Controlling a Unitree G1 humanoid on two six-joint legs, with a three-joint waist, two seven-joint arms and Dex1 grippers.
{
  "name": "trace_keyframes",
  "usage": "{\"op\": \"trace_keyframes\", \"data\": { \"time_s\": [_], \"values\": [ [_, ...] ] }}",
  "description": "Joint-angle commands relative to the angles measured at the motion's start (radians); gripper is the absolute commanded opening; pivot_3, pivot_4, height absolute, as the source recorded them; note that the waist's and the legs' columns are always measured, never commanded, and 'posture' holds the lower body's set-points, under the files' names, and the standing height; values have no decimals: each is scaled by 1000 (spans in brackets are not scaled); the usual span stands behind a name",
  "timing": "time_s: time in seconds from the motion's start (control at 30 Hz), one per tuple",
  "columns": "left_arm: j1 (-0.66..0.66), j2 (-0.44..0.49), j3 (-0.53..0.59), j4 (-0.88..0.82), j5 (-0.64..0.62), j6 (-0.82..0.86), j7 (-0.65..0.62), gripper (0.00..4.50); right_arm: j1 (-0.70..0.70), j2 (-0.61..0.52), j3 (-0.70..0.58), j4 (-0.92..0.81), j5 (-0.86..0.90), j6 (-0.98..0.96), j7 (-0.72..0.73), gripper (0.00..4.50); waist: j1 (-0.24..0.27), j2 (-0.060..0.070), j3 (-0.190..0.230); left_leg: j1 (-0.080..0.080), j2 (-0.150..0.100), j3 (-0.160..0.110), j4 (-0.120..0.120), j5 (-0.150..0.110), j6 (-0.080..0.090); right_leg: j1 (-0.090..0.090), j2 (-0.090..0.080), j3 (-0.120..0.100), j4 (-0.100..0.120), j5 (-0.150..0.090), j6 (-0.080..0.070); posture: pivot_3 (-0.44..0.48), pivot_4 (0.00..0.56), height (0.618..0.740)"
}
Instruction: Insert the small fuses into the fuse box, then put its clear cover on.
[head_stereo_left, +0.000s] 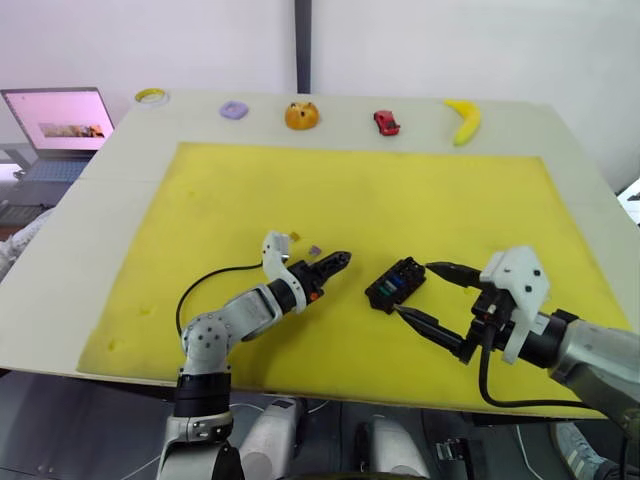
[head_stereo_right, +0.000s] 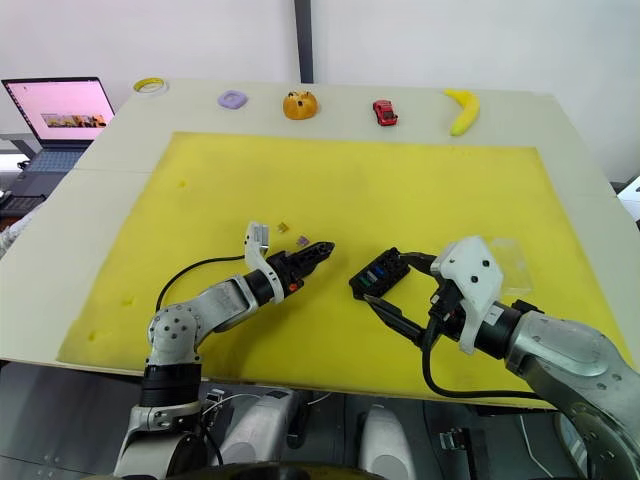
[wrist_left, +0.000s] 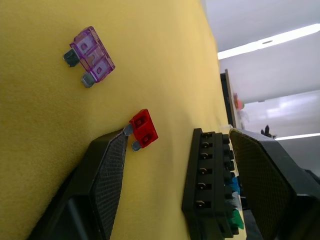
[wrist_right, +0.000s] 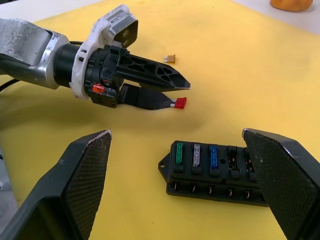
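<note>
**Fuse box on the yellow mat, both grippers spread open beside it**

Fuse box (head_stereo_left: 395, 284) lying on the yellow foam mat (head_stereo_left: 250, 190), right of centre and toward the near edge, turned at an angle. Holds green, pale grey and blue fuses side by side in one row (remaining slots in that row look dark).

Right gripper (head_stereo_left: 421, 291) raised over the mat, fingers spread wide on either side of the box, gripping nothing. Left gripper (head_stereo_left: 337, 262) just left of the box, fingers parted, pointing toward it. Red fuse (wrist_right: 180, 103) lying on the mat at the tip of one left finger, touching or nearly touching, not pinched between the two. Purple fuse (wrist_left: 90, 54) loose on the mat a little farther off, an olive-brown fuse (wrist_right: 171, 59) beyond it.

Clear cover (head_stereo_right: 512, 262) flat on the mat, right of the right gripper, barely visible.

Along the far table edge, left to right: tape roll (head_stereo_left: 151, 96), purple ring (head_stereo_left: 233, 110), orange fruit-like object (head_stereo_left: 301, 116), red toy car (head_stereo_left: 386, 122), banana (head_stereo_left: 464, 119). Open laptop (head_stereo_left: 58, 125) off the far left corner.
</note>
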Motion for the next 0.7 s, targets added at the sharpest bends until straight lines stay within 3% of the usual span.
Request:
{"op": "trace_keyframes", "data": {
  "time_s": [0.03,0.33,0.43,0.5,0.7],
  "values": [
    [13,-7,-4,56,32,22,28,3434,-8,1,-8,-25,-4,-22,-1,4500,0,0,0,0,0,0,0,0,0,0,0,0,0,0,0,0,150,735],
    [6,-11,-2,67,40,31,21,3434,-7,1,-11,-26,-7,-23,3,4500,1,0,0,0,0,0,0,0,0,0,0,0,-1,0,0,0,150,735],
    [7,-14,9,68,32,33,26,2554,-8,0,-10,-26,-9,-23,4,4500,0,0,0,0,0,0,0,0,0,0,0,0,-1,0,0,0,150,735],
    [8,-14,15,69,29,40,26,1590,-9,2,-7,-26,-11,-24,4,4500,0,0,0,0,0,0,0,0,0,0,0,0,-1,0,1,0,150,735],
    [16,-12,20,60,30,52,27,1590,-10,3,-4,-26,-14,-26,6,4500,-1,0,0,0,0,0,-1,0,1,0,0,0,-2,0,1,0,150,735]
  ]
}}
